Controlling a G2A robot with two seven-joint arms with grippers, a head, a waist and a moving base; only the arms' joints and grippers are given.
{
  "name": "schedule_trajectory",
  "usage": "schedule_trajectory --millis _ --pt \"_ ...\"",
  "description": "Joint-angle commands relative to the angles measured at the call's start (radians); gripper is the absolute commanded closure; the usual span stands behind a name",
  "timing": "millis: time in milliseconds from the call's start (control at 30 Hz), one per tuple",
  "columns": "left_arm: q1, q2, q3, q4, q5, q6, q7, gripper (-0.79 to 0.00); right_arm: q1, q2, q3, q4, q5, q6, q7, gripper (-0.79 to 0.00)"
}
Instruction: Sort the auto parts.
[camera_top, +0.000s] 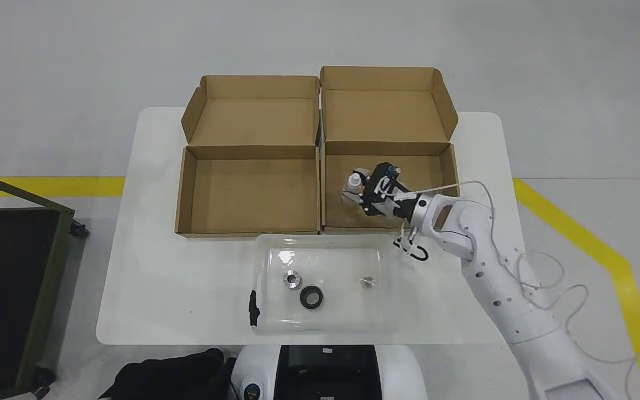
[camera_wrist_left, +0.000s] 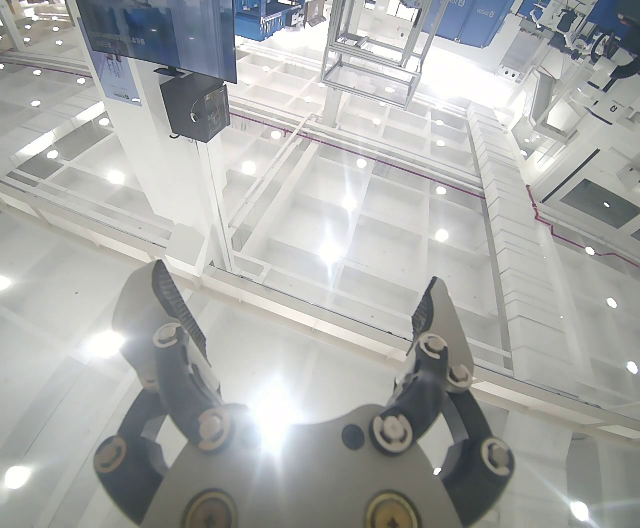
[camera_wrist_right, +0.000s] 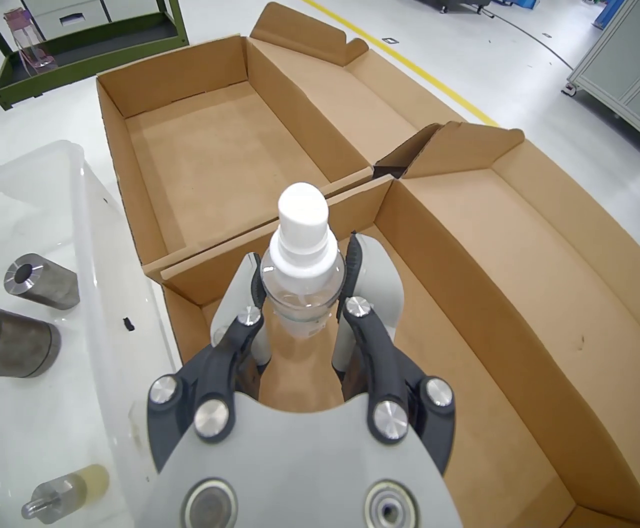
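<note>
- The right end effector (camera_wrist_right: 302, 280) is clenched on a small clear bottle (camera_wrist_right: 302, 250) with a white cap, gripping it around the body with the cap pointing up.
- In the top view the bottle (camera_top: 354, 182) is held inside the right cardboard box (camera_top: 420, 165), near the wall that box shares with the left cardboard box (camera_top: 250, 190). Whether its base touches the box floor cannot be told.
- The left end effector (camera_wrist_left: 296, 274) is released, its jaws spread wide with nothing between them, and it points up at the ceiling, away from the work.
- Both boxes show bare brown floors, so this bottle looks like the 1st item to reach a box; no part appears sorted yet.
- The step in hand is probably the drop: the bottle is over its box but has not been let go.
- 3 parts lie in the clear bin (camera_top: 340, 300) on the white surface (camera_top: 150, 250): a hollow metal cylinder (camera_top: 290, 279), a black ring (camera_top: 312, 297) and a small metal stud (camera_top: 367, 282).
- So most of the sort is left, judging by that count.
</note>
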Motion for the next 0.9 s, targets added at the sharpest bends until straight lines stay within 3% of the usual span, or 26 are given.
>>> schedule_trajectory --millis 0,100,233,300,367,600,867 --pt "0.000 0.000 0.000 0.000 0.000 0.000 0.000 -0.785 0.006 -0.002 -0.009 0.014 -0.005 0.007 0.000 0.000" --pt "0.000 0.000 0.000 0.000 0.000 0.000 0.000 -0.785 0.009 -0.005 -0.019 0.025 -0.018 0.018 -0.003 -0.015" --pt "0.000 0.000 0.000 0.000 0.000 0.000 0.000 -0.785 0.003 -0.006 -0.026 0.038 -0.034 0.031 -0.019 -0.194" --pt "0.000 0.000 0.000 0.000 0.000 0.000 0.000 -0.785 -0.001 -0.006 -0.027 0.042 -0.038 0.036 -0.025 -0.376" --pt "0.000 0.000 0.000 0.000 0.000 0.000 0.000 -0.785 -0.007 -0.006 -0.025 0.042 -0.042 0.039 -0.028 -0.785" --pt "0.000 0.000 0.000 0.000 0.000 0.000 0.000 -0.785 -0.047 0.006 0.015 -0.033 -0.041 0.040 -0.027 -0.785" --pt "0.000 0.000 0.000 0.000 0.000 0.000 0.000 -0.785 -0.174 0.041 0.132 -0.290 -0.049 -0.019 0.058 -0.785"
